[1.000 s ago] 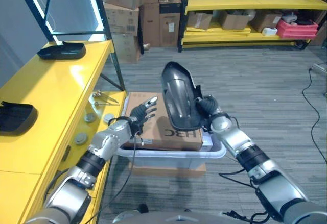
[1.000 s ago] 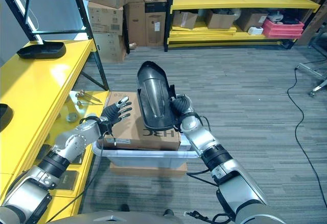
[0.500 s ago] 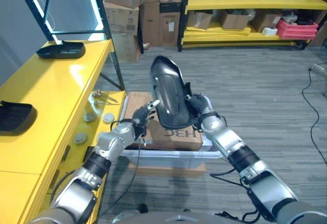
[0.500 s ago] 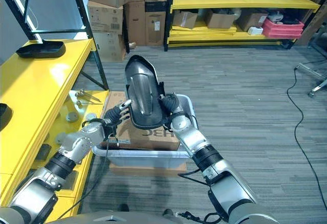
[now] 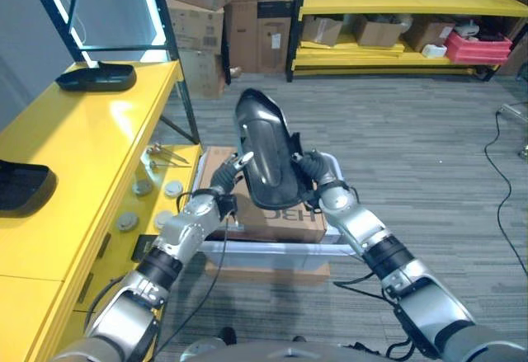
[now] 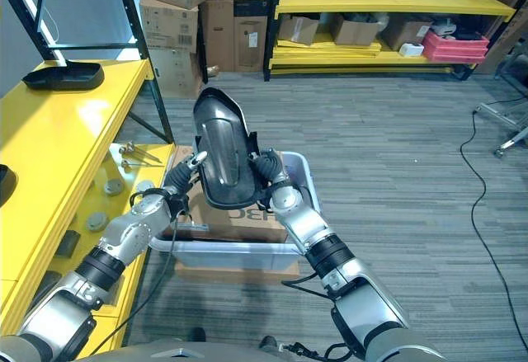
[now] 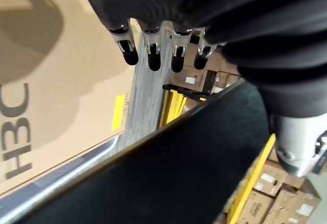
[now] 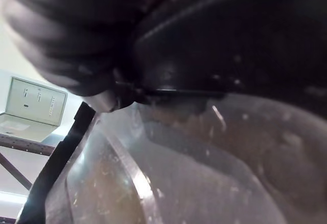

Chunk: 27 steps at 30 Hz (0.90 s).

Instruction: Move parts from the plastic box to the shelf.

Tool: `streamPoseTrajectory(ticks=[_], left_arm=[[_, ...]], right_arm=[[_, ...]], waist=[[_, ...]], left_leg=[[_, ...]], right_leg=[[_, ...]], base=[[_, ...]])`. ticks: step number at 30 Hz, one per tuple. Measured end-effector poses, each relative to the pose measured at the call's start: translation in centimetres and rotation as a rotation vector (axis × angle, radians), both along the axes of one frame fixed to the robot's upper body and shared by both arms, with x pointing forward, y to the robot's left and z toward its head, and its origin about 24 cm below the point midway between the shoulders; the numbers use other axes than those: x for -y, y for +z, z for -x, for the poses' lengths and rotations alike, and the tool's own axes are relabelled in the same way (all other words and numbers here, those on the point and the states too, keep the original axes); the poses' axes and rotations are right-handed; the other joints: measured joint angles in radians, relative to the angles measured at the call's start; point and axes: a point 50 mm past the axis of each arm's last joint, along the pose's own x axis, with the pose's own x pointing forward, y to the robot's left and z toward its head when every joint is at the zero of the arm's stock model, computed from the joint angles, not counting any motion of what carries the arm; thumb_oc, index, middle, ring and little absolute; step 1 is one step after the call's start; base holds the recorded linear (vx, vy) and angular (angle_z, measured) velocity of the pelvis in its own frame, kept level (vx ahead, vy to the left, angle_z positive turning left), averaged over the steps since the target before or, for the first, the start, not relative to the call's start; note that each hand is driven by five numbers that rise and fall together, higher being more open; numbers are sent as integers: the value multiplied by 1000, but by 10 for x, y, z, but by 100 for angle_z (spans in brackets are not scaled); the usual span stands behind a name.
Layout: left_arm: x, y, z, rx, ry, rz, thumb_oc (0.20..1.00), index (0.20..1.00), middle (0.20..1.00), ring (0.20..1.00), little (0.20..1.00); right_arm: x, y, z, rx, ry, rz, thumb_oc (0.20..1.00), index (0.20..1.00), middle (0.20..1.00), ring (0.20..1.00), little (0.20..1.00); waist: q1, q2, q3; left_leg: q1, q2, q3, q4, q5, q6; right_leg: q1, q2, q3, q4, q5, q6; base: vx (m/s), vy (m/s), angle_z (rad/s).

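Note:
A glossy black moulded part (image 5: 264,149) stands upright above the plastic box (image 5: 272,251), a pale translucent tub with a brown carton (image 5: 276,213) in it. My right hand (image 5: 310,172) is shut on the part's right edge; its inner surface (image 8: 204,173) shows close up in the right wrist view. My left hand (image 5: 221,190) reaches up from the left with straight fingers (image 7: 148,55), their tips at the part's left edge (image 7: 168,173). The yellow shelf (image 5: 91,148) runs along the left.
Two more black parts (image 5: 95,76) (image 5: 21,187) lie on the shelf top. Small round discs and bolts (image 5: 157,168) sit on its lower ledge by the tub. Stacked cartons (image 5: 223,16) and a yellow rack (image 5: 396,3) stand at the back, across grey floor.
My right hand has carried the black part leftwards and tilted it toward the shelf. My left hand has barely moved; its fingertips now meet the part's left edge.

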Motion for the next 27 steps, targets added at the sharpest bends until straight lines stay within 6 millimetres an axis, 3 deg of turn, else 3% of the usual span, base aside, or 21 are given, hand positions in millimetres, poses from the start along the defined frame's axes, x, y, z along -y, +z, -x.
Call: streamPoseTrajectory(ticks=[5, 11, 22, 27], left_arm=[[3, 23, 1, 151, -5, 35, 1000, 1000, 1000, 1000, 1000], [6, 25, 5, 187, -57, -4, 1000, 1000, 1000, 1000, 1000], [-1, 10, 7, 125, -120, -217, 1000, 1000, 1000, 1000, 1000], [1, -13, 13, 8, -183, -345, 1000, 1000, 1000, 1000, 1000]], right_arm=[[-1, -2, 0, -21, -6, -11, 200, 200, 200, 200, 200], [2, -1, 0, -25, -16, -24, 200, 200, 200, 200, 200], [7, -3, -1, -46, -42, -10, 200, 200, 200, 200, 200], [5, -4, 0, -63, -42, -27, 200, 200, 200, 200, 200]], waist=[[1, -9, 7], [-3, -9, 7], [-15, -7, 6], [-18, -2, 6]], left_leg=[[0, -1, -2, 0, 0, 0], [0, 0, -2, 0, 0, 0], [3, 0, 2, 0, 0, 0], [8, 0, 2, 0, 0, 0]], right_leg=[[1, 0, -3, 0, 0, 0], [1, 0, -2, 0, 0, 0], [2, 0, 4, 0, 1, -1], [6, 0, 5, 0, 1, -1]], base=[[0, 0, 0], [0, 0, 0], [0, 0, 0], [0, 0, 0]])
